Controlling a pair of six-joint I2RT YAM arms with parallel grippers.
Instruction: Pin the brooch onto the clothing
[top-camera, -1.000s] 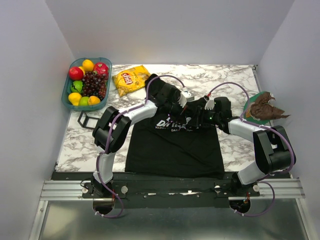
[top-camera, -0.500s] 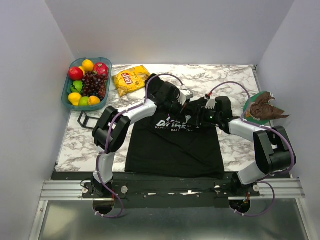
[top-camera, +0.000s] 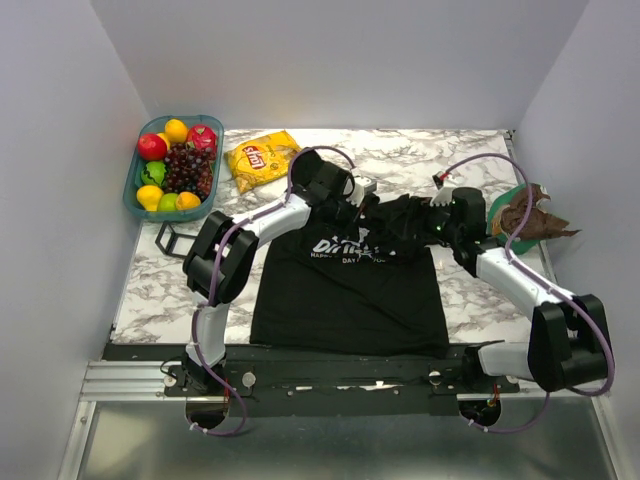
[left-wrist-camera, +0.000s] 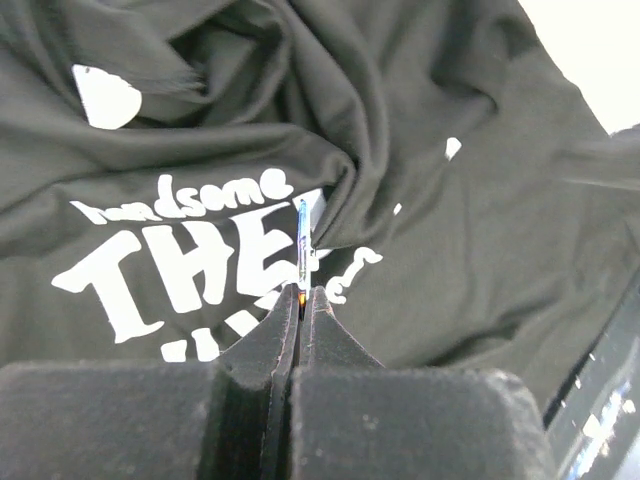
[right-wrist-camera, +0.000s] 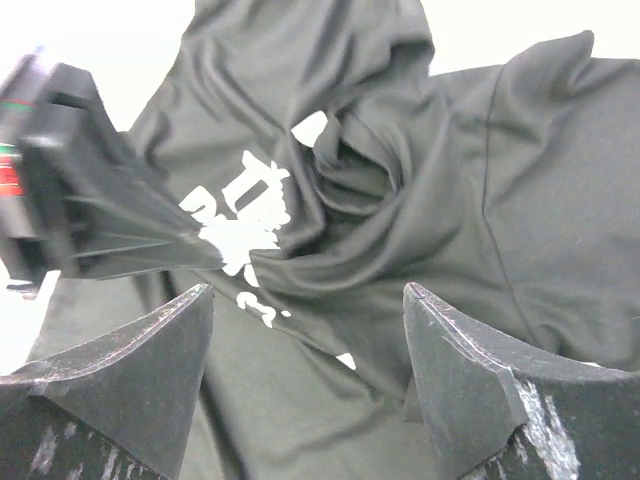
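The clothing (left-wrist-camera: 450, 250) reads "handsome" and "THE"; the yellow bag (top-camera: 262, 158) says Lay's.

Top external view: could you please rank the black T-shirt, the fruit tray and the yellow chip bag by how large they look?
1. black T-shirt, clearly the largest
2. fruit tray
3. yellow chip bag, the smallest

Top view: bright, even; soft shadows on the bench (top-camera: 420, 150).
Left wrist: left tool (left-wrist-camera: 301, 300) soft at 6 o'clock; the brooch (left-wrist-camera: 302, 245) pin glints.
Right wrist: blown white at 12 o'clock; motion smear at 9 o'clock.
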